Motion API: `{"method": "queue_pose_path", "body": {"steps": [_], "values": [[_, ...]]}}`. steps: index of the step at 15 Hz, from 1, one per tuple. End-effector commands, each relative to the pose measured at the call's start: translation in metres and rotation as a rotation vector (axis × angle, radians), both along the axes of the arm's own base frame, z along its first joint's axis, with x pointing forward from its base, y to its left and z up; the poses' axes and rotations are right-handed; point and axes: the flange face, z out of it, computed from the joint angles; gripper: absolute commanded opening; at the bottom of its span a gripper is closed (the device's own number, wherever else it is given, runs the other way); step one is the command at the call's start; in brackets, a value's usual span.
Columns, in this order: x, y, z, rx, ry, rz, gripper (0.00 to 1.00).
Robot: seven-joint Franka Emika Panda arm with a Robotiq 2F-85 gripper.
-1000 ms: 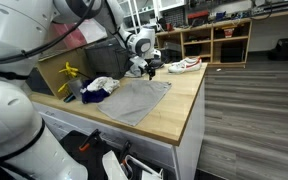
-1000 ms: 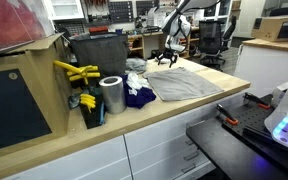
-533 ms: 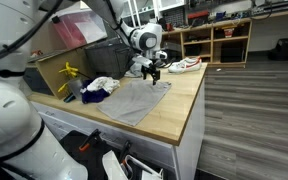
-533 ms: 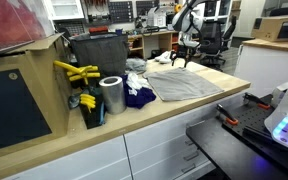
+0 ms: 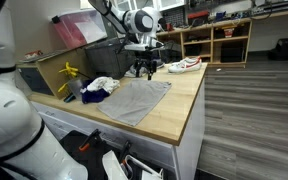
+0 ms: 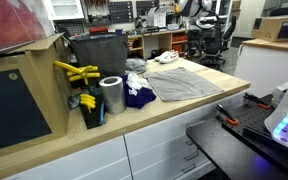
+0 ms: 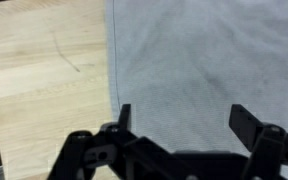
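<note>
The grey cloth (image 5: 134, 98) lies spread flat on the desk (image 5: 182, 108) (a clothes heap (image 5: 100, 87) beside it), the claw (image 7: 179, 118) hanging wide open above it, apparently touching nothing.

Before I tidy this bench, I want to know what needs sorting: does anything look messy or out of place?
The shoes at the back, and the crumpled white and dark blue clothes, heaped beside the flat grey cloth by the dark bin. Nothing looks spilled or damaged; the open gripper hangs above the cloth.
</note>
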Motion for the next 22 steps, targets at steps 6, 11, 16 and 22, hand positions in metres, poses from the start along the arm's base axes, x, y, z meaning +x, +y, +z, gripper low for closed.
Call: {"method": "queue_pose_path", "body": {"steps": [6,11,16,22], "values": [[-0.054,0.048,0.069,-0.083,0.009,0.183,1.0],[-0.089,0.063,0.119,-0.105,-0.036,0.228,1.0],[-0.12,0.071,0.166,-0.115,-0.113,0.235,1.0],[-0.155,0.072,0.198,-0.116,-0.169,0.231,1.0]]}}
